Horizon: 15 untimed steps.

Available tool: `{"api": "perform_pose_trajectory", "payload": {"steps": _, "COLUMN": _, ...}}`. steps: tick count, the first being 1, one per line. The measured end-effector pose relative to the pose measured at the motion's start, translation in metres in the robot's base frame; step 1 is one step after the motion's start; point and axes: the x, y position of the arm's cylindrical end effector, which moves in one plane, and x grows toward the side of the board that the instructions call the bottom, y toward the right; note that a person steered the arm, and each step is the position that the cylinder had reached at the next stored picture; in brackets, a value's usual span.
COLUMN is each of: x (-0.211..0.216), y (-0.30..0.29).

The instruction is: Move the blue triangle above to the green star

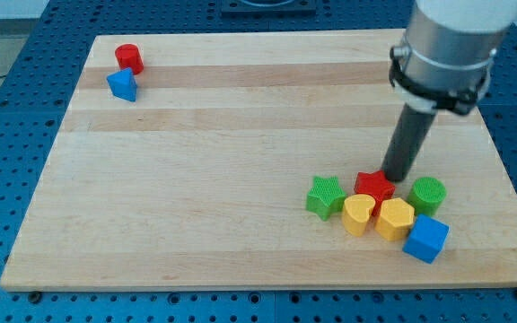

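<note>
Wooden board [240, 179] | blue triangle [122, 85] top-left edge | green star [326, 196] bottom-right | my tip [396, 178], no fingers, touching red star [374, 186]

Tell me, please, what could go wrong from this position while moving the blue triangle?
1. My tip sits beside the red star, inside the cluster; leaving carelessly could knock the green cylinder.
2. The blue triangle is far off and nearly touches the red cylinder, which a push might drag along.

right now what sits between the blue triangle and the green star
Nothing: bare wooden board runs from the blue triangle block to the green star block in the camera view.
</note>
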Motion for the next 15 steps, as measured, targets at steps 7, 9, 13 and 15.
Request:
{"api": "perform_pose_trajectory", "payload": {"steps": 7, "x": -0.201, "y": -0.385}}
{"api": "perform_pose_trajectory", "payload": {"steps": 9, "x": -0.148, "y": -0.385}}
{"api": "perform_pose_trajectory", "payload": {"steps": 13, "x": -0.1, "y": -0.428}}
{"api": "perform_pose_trajectory", "payload": {"steps": 15, "x": -0.087, "y": -0.314}}
